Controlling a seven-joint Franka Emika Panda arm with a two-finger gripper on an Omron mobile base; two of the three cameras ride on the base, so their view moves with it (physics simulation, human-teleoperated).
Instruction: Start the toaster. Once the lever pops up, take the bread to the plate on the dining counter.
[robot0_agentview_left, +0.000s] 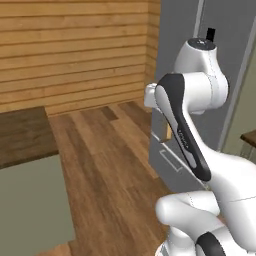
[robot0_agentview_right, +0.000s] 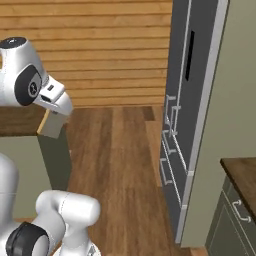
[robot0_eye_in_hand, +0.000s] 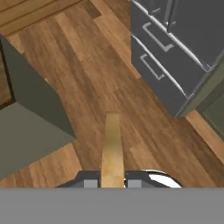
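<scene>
The hand view is showing the bread edge-on, standing between the fingertips, its long axis pointing away from the hand over the wooden floor. The gripper is pinching the slice narrowly. The right base view is showing the gripper beside the dining counter, with the fridge opposite.

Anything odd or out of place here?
Nothing stands out. The tool is shut on the bread, held edge-on above the wooden floor, not dropped. The dining counter and the grey fridge drawers look intact; no spills or damage show.
</scene>
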